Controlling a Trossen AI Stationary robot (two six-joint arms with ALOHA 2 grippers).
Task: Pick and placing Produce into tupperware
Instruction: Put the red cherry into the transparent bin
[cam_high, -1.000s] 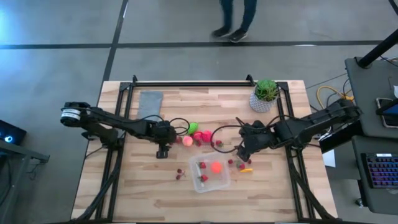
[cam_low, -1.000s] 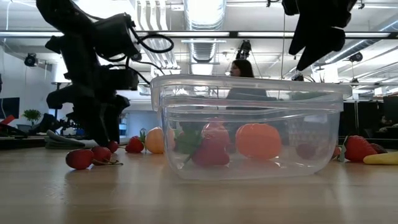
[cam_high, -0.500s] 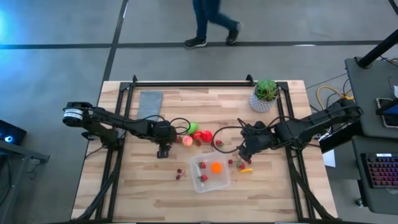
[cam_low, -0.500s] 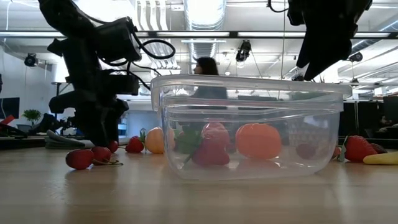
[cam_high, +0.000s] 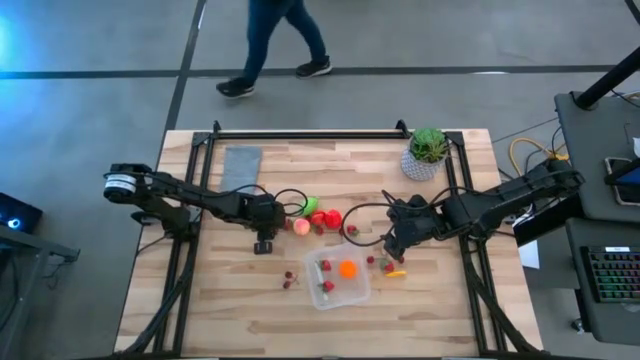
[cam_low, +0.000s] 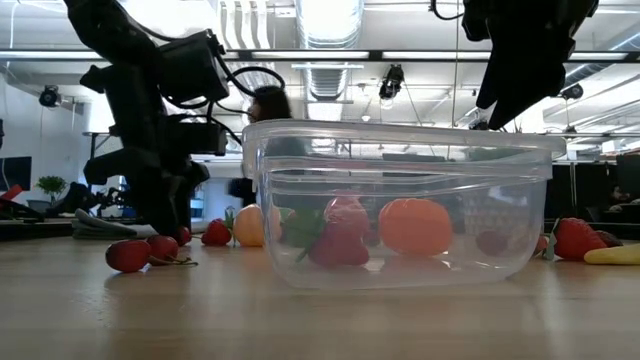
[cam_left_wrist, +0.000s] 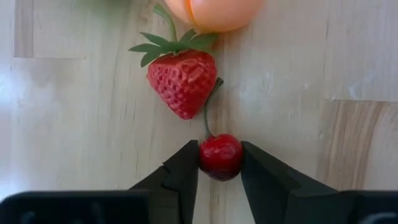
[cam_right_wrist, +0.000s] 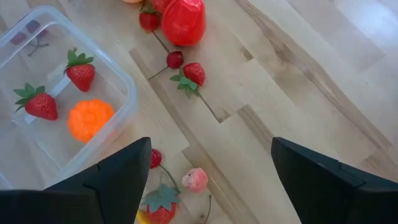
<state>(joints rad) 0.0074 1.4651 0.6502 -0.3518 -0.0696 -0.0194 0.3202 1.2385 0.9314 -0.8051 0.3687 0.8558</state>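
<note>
The clear tupperware (cam_high: 338, 279) stands near the table's middle and holds an orange piece (cam_right_wrist: 90, 118) and strawberries (cam_right_wrist: 81, 71). Loose produce lies beyond it: a peach (cam_high: 300, 227), a green piece (cam_high: 310, 205), a red piece (cam_high: 331, 218) and a strawberry (cam_left_wrist: 183, 81). My left gripper (cam_high: 263, 243) is left of the tupperware, low at the table, shut on a cherry (cam_left_wrist: 220, 157). My right gripper (cam_high: 391, 243) hangs open and empty above the berries (cam_right_wrist: 186, 73) right of the tupperware. My left gripper pinches the cherry's round body by its two sides (cam_left_wrist: 203, 158) between its two fingers, coming from above and pointing down. The stem (cam_left_wrist: 208, 115) runs on toward the strawberry. Whether the cherry is lifted off the wood, I cannot tell.
A potted plant (cam_high: 428, 152) stands at the far right corner and a grey cloth (cam_high: 241, 167) lies at the far left. Small berries (cam_high: 289, 279) lie left of the tupperware. A yellow piece (cam_high: 397, 272) and a strawberry (cam_low: 575, 238) lie right of it. A person (cam_high: 275, 45) walks beyond the far edge.
Both grippers have stayed nearly in place. The person beyond the far edge has walked toward the left.
</note>
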